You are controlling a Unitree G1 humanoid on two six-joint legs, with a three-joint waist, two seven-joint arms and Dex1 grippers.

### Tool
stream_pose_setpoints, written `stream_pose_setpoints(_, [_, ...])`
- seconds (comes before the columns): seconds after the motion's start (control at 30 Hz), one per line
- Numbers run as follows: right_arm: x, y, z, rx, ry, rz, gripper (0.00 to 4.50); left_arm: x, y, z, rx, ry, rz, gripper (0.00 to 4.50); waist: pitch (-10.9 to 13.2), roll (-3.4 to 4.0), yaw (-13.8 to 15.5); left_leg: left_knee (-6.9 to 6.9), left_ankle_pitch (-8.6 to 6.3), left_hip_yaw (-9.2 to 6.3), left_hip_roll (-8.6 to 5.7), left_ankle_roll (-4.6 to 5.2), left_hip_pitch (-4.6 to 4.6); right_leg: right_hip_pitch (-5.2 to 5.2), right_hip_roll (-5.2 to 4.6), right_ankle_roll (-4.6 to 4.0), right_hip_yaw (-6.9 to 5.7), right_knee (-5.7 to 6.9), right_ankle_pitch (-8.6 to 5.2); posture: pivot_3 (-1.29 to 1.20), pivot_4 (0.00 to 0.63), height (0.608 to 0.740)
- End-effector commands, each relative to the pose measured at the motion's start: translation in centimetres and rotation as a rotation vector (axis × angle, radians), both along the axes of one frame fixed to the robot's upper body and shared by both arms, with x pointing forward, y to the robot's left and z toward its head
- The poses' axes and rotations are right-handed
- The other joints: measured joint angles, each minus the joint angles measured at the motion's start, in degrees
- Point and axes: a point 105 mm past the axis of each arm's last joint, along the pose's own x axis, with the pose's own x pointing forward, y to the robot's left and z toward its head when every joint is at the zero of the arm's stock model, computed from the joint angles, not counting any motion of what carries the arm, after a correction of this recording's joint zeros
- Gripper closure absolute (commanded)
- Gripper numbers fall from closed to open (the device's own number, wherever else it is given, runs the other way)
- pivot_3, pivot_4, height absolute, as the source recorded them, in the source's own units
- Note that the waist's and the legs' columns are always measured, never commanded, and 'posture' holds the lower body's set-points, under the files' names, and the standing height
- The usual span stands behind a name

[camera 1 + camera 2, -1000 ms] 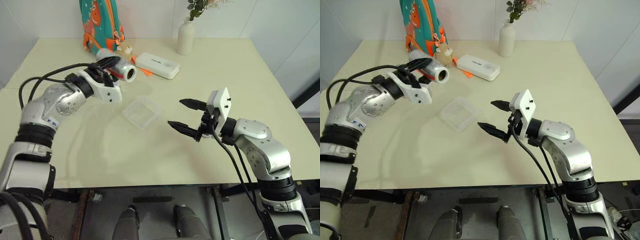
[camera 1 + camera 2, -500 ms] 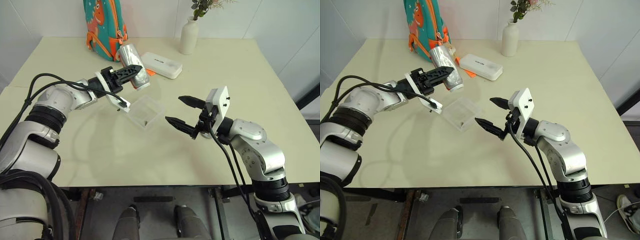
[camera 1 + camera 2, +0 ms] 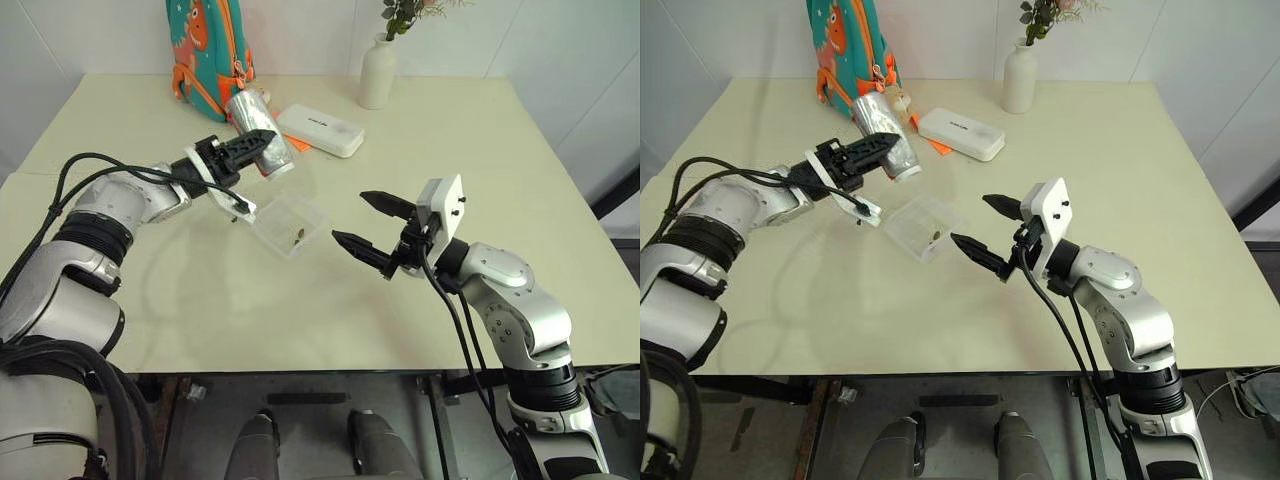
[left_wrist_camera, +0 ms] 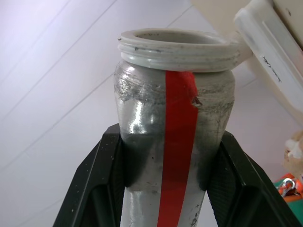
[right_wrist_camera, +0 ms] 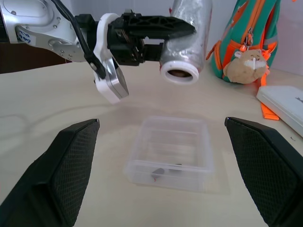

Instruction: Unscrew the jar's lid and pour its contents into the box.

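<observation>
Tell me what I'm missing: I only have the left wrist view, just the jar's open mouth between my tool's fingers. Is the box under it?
Observer: The jar hangs tilted, mouth down, over the clear box.
Operator: Anything in the box?
Observer: Yes, a few brown bits lie on its floor.
Operator: Where's the right tool?
Observer: The right tool is open and holds nothing, beside the box on its right.
</observation>
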Motion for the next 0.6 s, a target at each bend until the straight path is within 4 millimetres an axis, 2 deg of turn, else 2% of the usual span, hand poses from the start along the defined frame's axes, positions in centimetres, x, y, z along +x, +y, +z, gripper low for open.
stream_pose_setpoints(0.03, [-0.5,-0.5,1.2,0.02,-0.049,-0.007,0.03,-0.2,1.7,3.2,-0.308,0.146,0.017,2.62,0.0,0.0,0.04,0.0,0.0,0.0,0.0,0.0,0.0,0.0,0.0,0.0,0.0,0.0,0.0,0.0,0.15,0.74])
stream_pose_setpoints(0.17, [-0.5,-0.6,1.1,0.014,-0.053,-0.007,0.03,1.0,5.0,3.0,-0.74,0.448,0.084,2.62,-0.01,0.01,-0.08,0.02,0.01,0.05,0.0,-0.03,0.04,0.02,-0.01,-0.01,0.0,0.04,0.0,0.0,0.15,0.74])
stream_pose_setpoints(0.2, [-0.5,-0.5,1.0,-0.003,-0.062,-0.005,0.03,2.2,7.6,2.3,-1.036,0.61,0.149,2.62,-0.01,0.01,-0.04,0.02,0.02,0.06,0.0,-0.03,0.06,0.02,0.0,-0.01,0.0,0.06,0.0,0.0,0.15,0.74])
stream_pose_setpoints(0.23, [-0.5,-0.4,0.9,-0.017,-0.067,-0.002,0.03,2.6,9.1,1.2,-1.257,0.745,0.132,2.62,-0.02,0.04,-0.02,0.03,0.03,0.05,0.0,-0.04,0.06,0.03,0.0,-0.02,-0.01,0.1,0.0,0.0,0.15,0.74])
stream_pose_setpoints(0.3, [-0.6,-0.4,0.8,-0.035,-0.073,0.002,0.03,2.7,10.9,-0.3,-1.512,0.896,0.08,2.62,-0.02,0.03,-0.28,0.1,0.03,0.04,0.0,-0.02,0.1,0.09,0.01,-0.03,-0.04,0.14,-0.01,0.0,0.15,0.74])
stream_pose_setpoints(0.4, [-0.6,-0.4,0.6,-0.062,-0.079,0.009,0.03,2.1,13.8,-2.1,-1.783,0.982,0.039,2.62,-0.02,0.03,-1.16,0.17,0.02,-0.02,0.01,0.0,0.08,0.09,0.01,-0.01,-0.02,0.2,0.01,0.0,0.15,0.74])
stream_pose_setpoints(0.5, [-0.6,-0.5,0.4,-0.081,-0.082,0.014,0.03,0.8,16.8,-3.4,-2.005,0.958,-0.049,2.62,-0.01,0.02,-1.47,0.21,0.03,-0.15,0.01,-0.01,0.05,0.1,0.02,-0.01,-0.06,0.26,0.0,0.0,0.15,0.74])
stream_pose_setpoints(0.6, [-0.6,-0.5,0.3,-0.087,-0.082,0.015,0.03,-0.3,18.6,-4.7,-2.076,0.91,-0.058,2.62,-0.02,0.02,-1.56,0.35,0.03,-0.17,0.01,0.0,0.07,0.17,0.01,-0.01,-0.07,0.32,0.0,0.0,0.15,0.74])
